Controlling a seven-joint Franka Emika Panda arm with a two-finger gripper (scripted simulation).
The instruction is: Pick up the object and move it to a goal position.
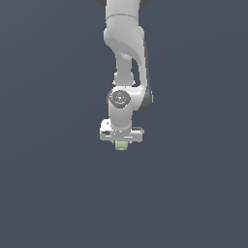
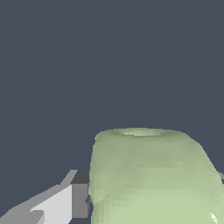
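Observation:
The object [image 1: 121,145] is a small pale green cube with rounded edges, showing just under the white gripper [image 1: 121,144] at the middle of the exterior view. The arm hangs straight down from above, and the cube is much narrower than the hand. In the wrist view the object [image 2: 148,175] fills much of the picture between the jaws. One grey and white finger [image 2: 72,199] presses against its side; the other finger is mostly hidden behind the cube. The gripper is shut on the object.
A plain dark grey-blue surface [image 1: 58,193] spreads all around the arm. No goal marker or other thing shows in either view.

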